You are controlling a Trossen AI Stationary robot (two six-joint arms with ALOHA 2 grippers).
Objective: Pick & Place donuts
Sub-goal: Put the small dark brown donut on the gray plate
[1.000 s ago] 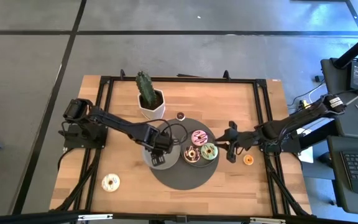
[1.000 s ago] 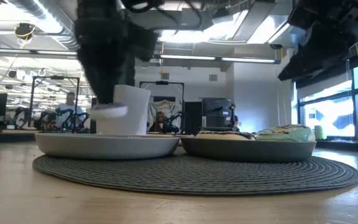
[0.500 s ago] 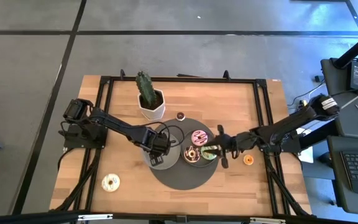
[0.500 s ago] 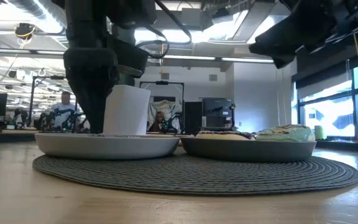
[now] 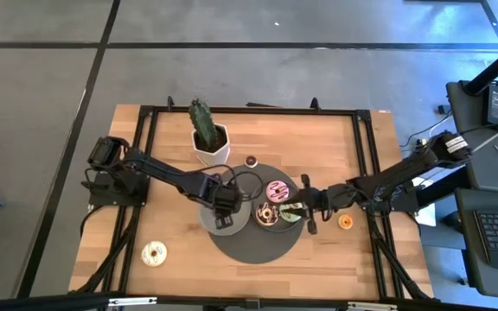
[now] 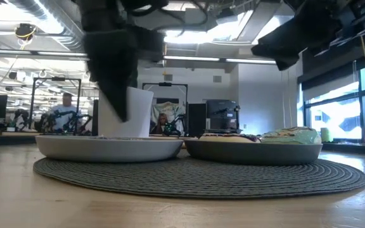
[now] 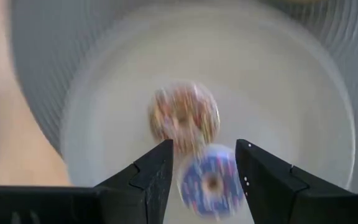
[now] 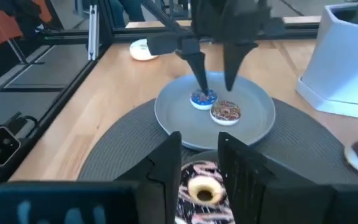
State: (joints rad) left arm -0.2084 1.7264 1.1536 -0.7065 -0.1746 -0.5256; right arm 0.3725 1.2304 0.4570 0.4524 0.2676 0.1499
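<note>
Resting on the grey plate (image 8: 253, 127) just left of frame centre in the high view: blue-iced donut (image 8: 203, 98) and brown sprinkled donut (image 8: 226, 112), touching or nearly so. Hanging directly above the blue one, left claw (image 8: 217, 79), fingers spread and pointing down, empty; blue ring seen between the fingertips in the left wrist view, so straight below, brown ring just beyond. Looks released rather than about to be picked, but cannot be sure.

Sitting on the neighbouring plate (image 5: 264, 226) right of centre: pink donut (image 5: 277, 191), green donut (image 5: 291, 211) and a darker one (image 5: 266, 214). Hovering over that plate's right edge, right claw (image 5: 302, 210), fingers apart, nothing pinched; in its wrist view a dark drizzled ring with a pale centre lies ahead, beyond the fingertips. Right arm clearly nearer these.

Lying loose on the desk (image 5: 318, 138): orange donut (image 5: 346, 222) right of the mat (image 5: 249, 250), white donut (image 5: 154, 252) lower left, small dark donut (image 5: 251, 161) above the mat. Likely next pick, by judgement: orange for the right arm, small dark one for the left.
</note>
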